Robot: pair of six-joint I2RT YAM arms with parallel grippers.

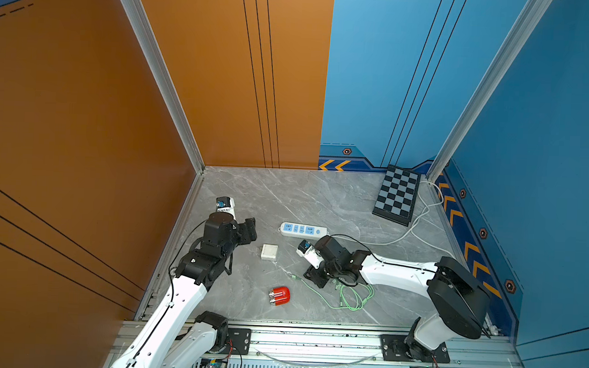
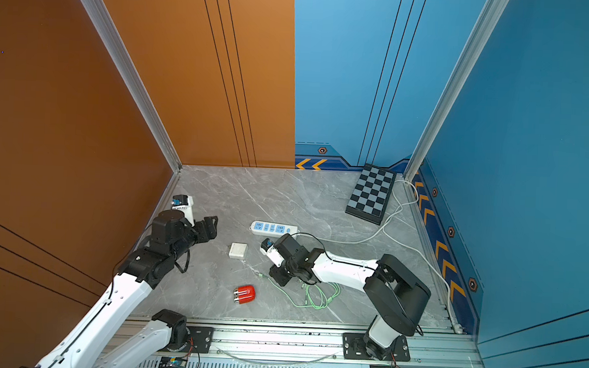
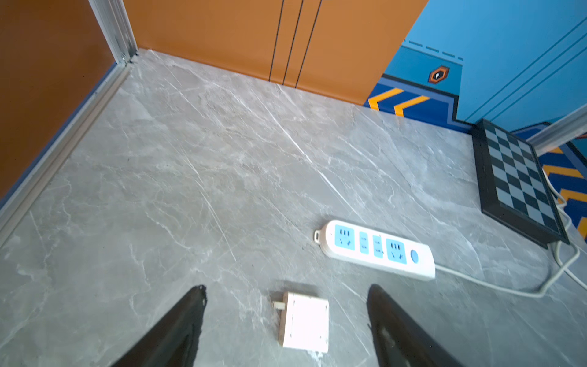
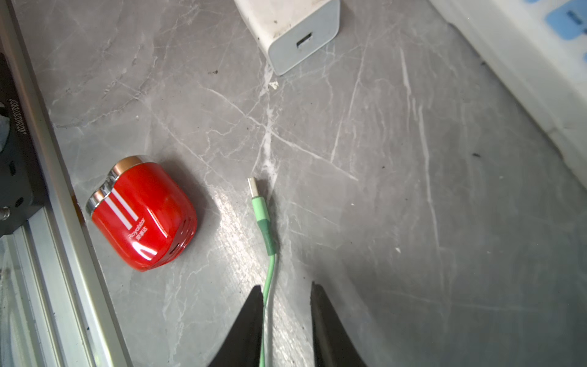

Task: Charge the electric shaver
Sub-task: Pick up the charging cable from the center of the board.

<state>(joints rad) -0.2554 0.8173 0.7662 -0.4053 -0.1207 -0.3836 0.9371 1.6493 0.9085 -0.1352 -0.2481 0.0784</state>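
Slipping looks like the largest danger: the right gripper [image 4: 285, 286] straddles the green cable [image 4: 269, 279] with narrow fingers, yet a gap shows on one side and no firm pinch is visible, so a lift may well leave the limp cable behind or let its USB plug [image 4: 253, 187] droop off aim. Next, the cable's loose loops [image 1: 349, 298] lie under that arm's wrist and could snag or drag as it moves. A smaller risk is the electric shaver [image 4: 143, 216]. It lies on its side near the front rail [image 1: 313, 339], between the two arms and just apart from the plug, and it is glossy and rounded enough to skid if nudged. Least, the left gripper [image 3: 287, 287], fingers spread wide above the white charger block [image 3: 305, 321], could shove that block across the slick top. Orange wall [image 1: 84, 114] and blue wall [image 1: 376, 75] box in a smooth grey marble tabletop [image 1: 285, 198]. A chessboard [image 1: 396, 194] sits at its far right corner, and the power strip [image 3: 378, 249] lies mid-table
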